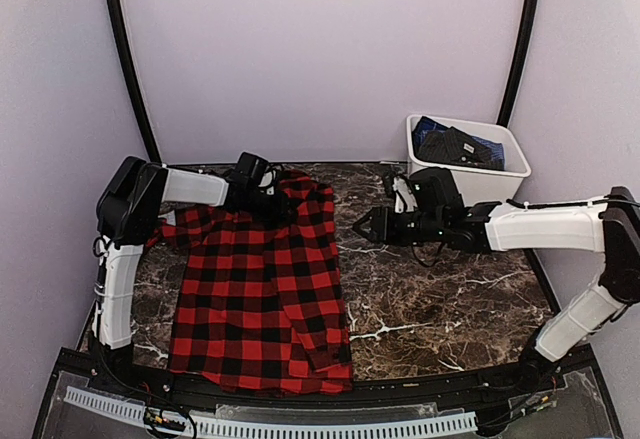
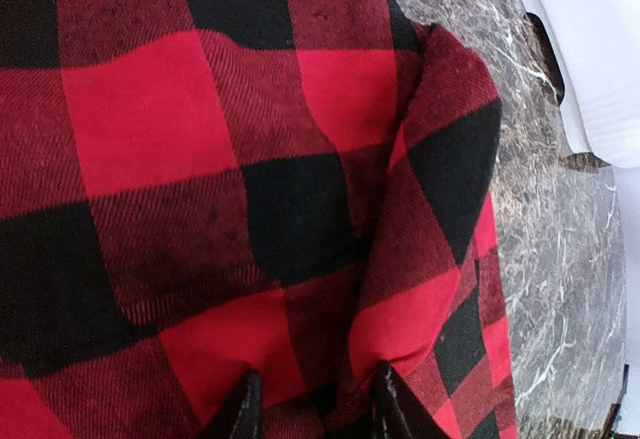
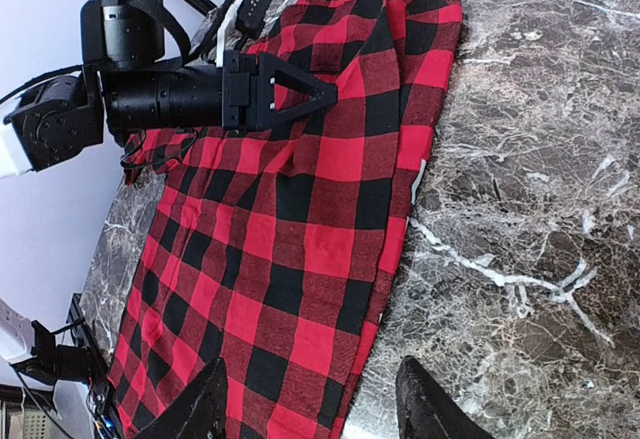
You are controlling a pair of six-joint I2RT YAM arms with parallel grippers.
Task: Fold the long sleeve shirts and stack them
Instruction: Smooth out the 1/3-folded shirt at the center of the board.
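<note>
Tabletop bare right of red-black flannel shirt, hem at near edge; left pincer part open around fold; right pincer wide.

Dark brown marble table, veined white. White plastic tub stood at the table's far right corner, close to the wall. Pale lilac walls enclosed three sides. Black pole rose at left, second pole at right. White ribbed cable track ran along near edge.
</note>
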